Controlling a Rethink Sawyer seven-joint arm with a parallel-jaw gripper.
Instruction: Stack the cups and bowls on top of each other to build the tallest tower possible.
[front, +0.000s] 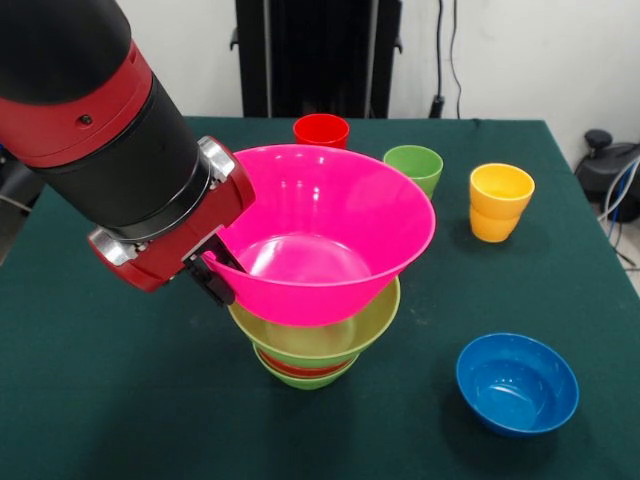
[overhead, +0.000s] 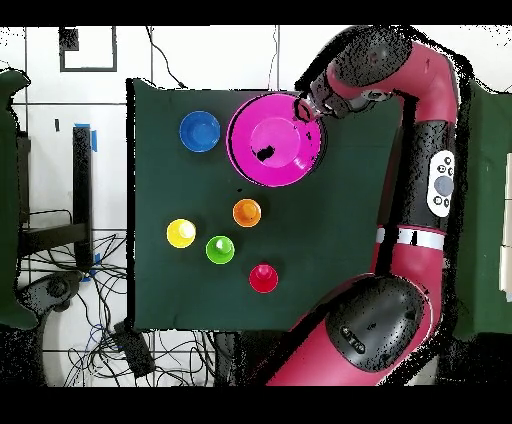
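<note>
So right now the gripper (front: 218, 268) is pinching the rim of the pink bowl (front: 335, 225), one finger inside the wall and the rest outside, as far as I can see from the front. The bowl is tilted, its open side tipped up and away from the arm, and it's sitting on or just above the tower (front: 312, 345), which is the big green bowl (front: 345, 335) with a red-orange one and a small green one peeking out underneath. I can't tell whether the pink one's full weight is down yet.

From overhead the pink bowl (overhead: 276, 139) hides the whole pile, so it's roughly centred on it.

My read: this is the placing step for the biggest bowl. The next move needs the bowl levelled and settled into the green one before letting go, otherwise it'll probably slide off to one side, since it's way wider than what's under it.

Everything else is loose on the table (front: 90, 400): blue bowl (front: 517, 383) sitting off alone, near the front edge in the front view, then the red cup (front: 321, 130), green cup (front: 413, 166) and a yellow cup on the far side. Overhead shows yellow, green, orange and red cups well apart from the pile. No purple one that I can spot.
</note>
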